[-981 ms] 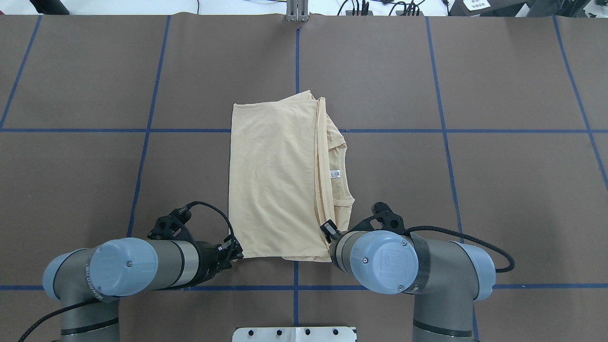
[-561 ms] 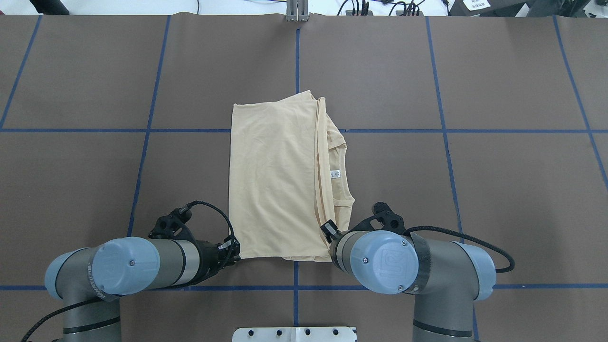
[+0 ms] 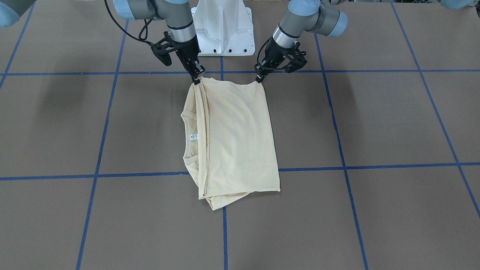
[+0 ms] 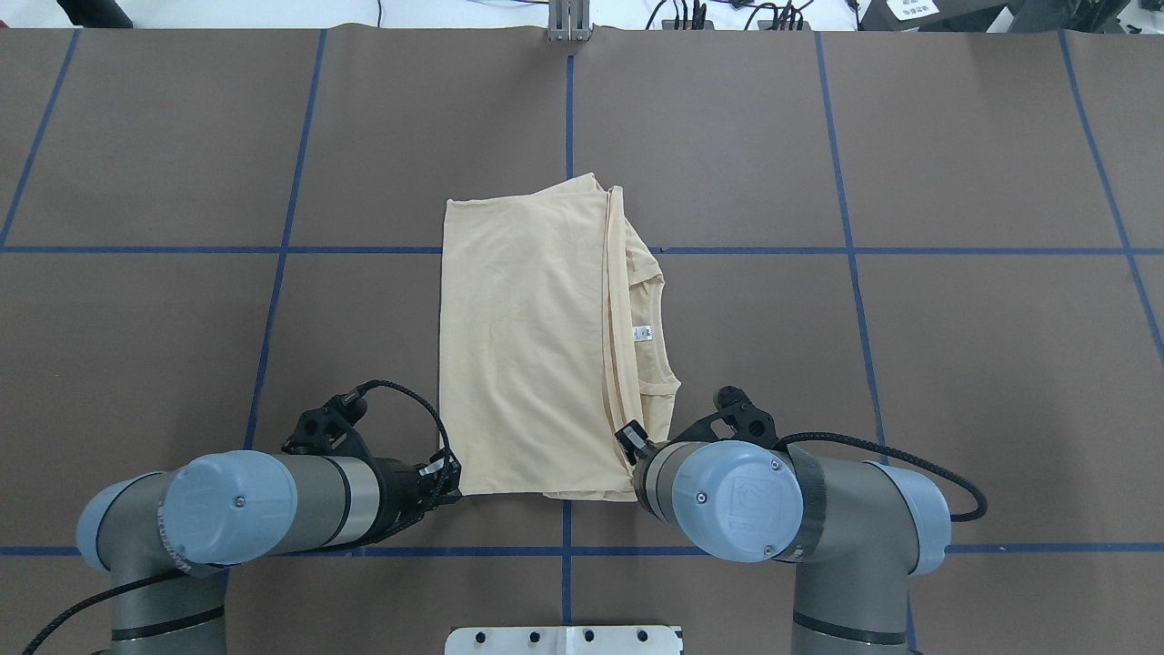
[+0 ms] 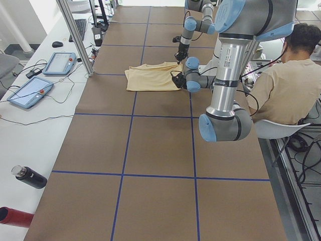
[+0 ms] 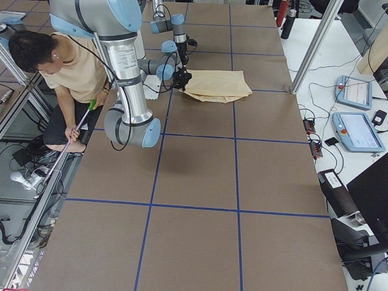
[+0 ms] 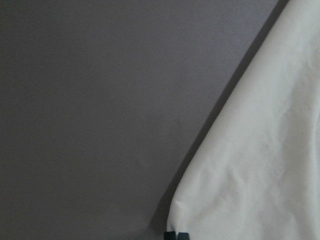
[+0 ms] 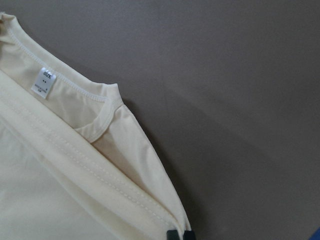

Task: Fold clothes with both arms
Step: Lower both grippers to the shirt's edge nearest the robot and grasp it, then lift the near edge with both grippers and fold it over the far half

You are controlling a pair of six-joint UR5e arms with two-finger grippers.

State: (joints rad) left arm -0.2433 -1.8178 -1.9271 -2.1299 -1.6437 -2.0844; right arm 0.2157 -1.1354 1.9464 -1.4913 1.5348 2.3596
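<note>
The cream-yellow T-shirt (image 4: 527, 346) lies folded into a tall rectangle at the table's middle, neck label (image 4: 643, 333) on its right side. The print is hidden. My left gripper (image 4: 452, 480) is shut on the shirt's near left corner; the front view shows it (image 3: 258, 78) at that corner, and the left wrist view shows closed tips (image 7: 176, 235) on fabric (image 7: 260, 150). My right gripper (image 3: 195, 79) is shut on the near right corner by the collar; its tips (image 8: 180, 235) pinch the layered edge (image 8: 60, 165). In the overhead view its own wrist mostly hides it.
The brown table (image 4: 909, 364) carries blue tape lines. The white pedestal base (image 3: 223, 30) stands behind the grippers. A seated person (image 5: 291, 85) is beside the robot. Tablets (image 5: 60, 63) and a dark bottle (image 5: 30, 176) lie on the side bench.
Both arms have shifted only slightly; the left arm's elbow has moved a little left. The grippers stay at the shirt's near corners, and the shirt lies as before.
</note>
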